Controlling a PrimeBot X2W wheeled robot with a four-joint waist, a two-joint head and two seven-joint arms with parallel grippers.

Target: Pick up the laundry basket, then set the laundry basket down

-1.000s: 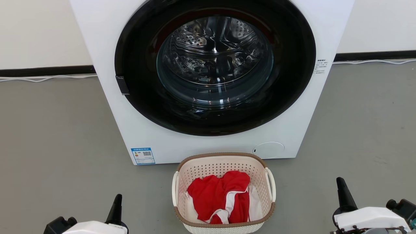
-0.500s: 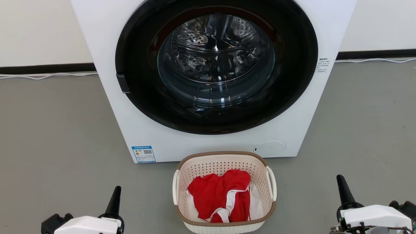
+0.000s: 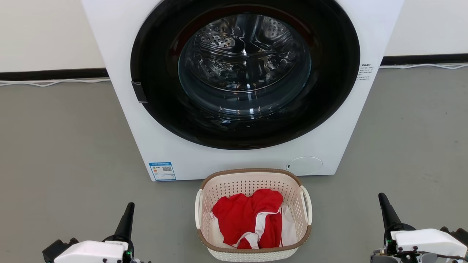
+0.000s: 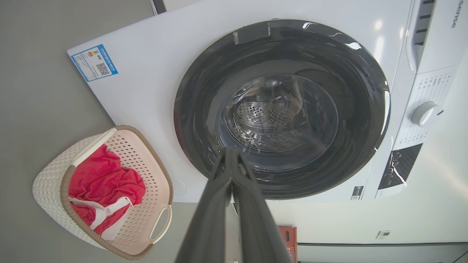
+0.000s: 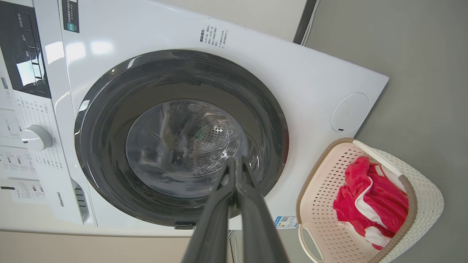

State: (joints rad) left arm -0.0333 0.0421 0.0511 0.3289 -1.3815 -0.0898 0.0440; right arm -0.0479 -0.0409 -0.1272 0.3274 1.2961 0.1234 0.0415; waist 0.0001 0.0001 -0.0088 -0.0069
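Plainly, the laundry basket (image 3: 234, 190) is seen standing upright on the grey floor (image 3: 65, 146), just in front of the washing machine (image 3: 124, 54) and midway between the two arms, with a red and white garment (image 3: 245, 219) heaped inside it. Neither of its white side handles (image 3: 306, 204) is held. The left gripper (image 3: 129, 206) is placed low at the basket's left and the right gripper (image 3: 381, 198) low at its right, each well apart from it. On both, the two dark fingers are pressed together with nothing between them. In the wrist views they are pointed at the washer's door rather than at the basket. How far the task has got cannot be settled from this: a basket resting on the floor with both grippers free of it is what would be found ahead of a lift, and equally what would be left once it had been lifted and put down again. Close behind the basket's far rim the washer's white front is found, with its round glass door (image 3: 244, 65) above, so little room is given on that side. A pale cable (image 3: 47, 82) is laid along the foot of the wall, well away. Nothing is seen lying between either gripper and the handle nearest to it.
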